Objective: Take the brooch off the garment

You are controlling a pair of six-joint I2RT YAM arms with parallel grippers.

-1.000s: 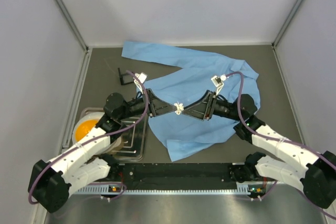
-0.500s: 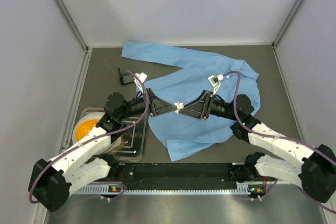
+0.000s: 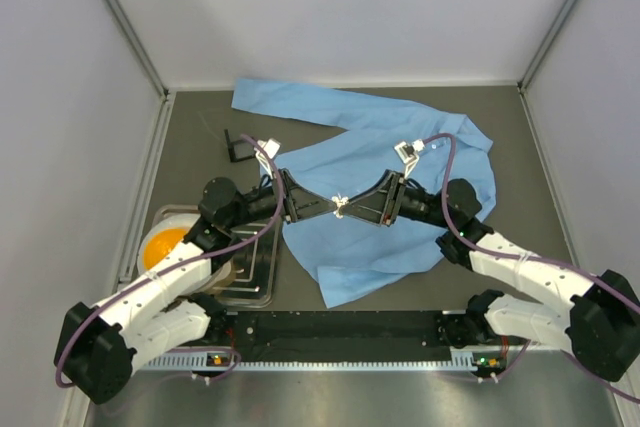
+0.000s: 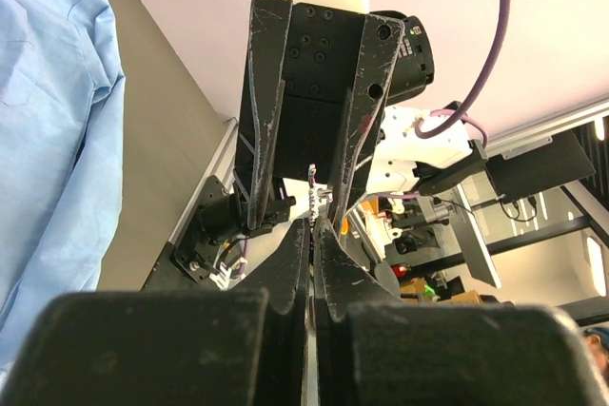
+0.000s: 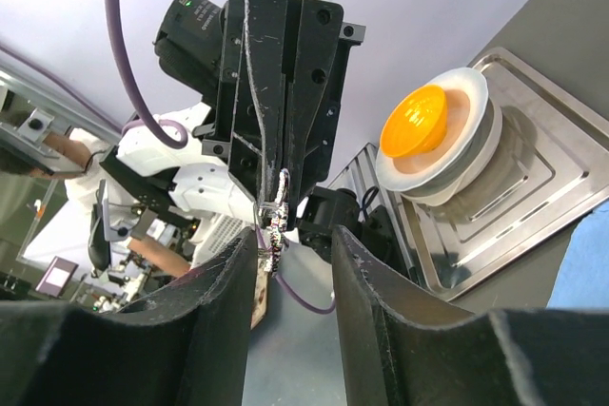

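Observation:
The brooch point(image 3: 341, 206), a tiny silvery glinting ornament, hangs between the two gripper tips above the middle of the light blue shirt point(image 3: 400, 147). My left gripper point(image 3: 333, 208) is shut on the brooch point(image 4: 315, 199) at its very fingertips. My right gripper point(image 3: 351, 209) faces it tip to tip, jaws apart, with the brooch point(image 5: 274, 211) between them close to its left finger point(image 5: 228, 282). No cloth shows around the brooch in either wrist view. The shirt lies flat at the left edge of the left wrist view point(image 4: 48, 92).
An orange bowl point(image 3: 162, 244) on a white plate sits on a metal tray point(image 3: 250, 282) at the left, also shown in the right wrist view point(image 5: 416, 121). A small black holder point(image 3: 238, 147) stands behind the left arm. Grey walls enclose the table.
My right gripper has edged left, closing in on the brooch at the left gripper's tips. The left gripper and the brooch have barely moved.

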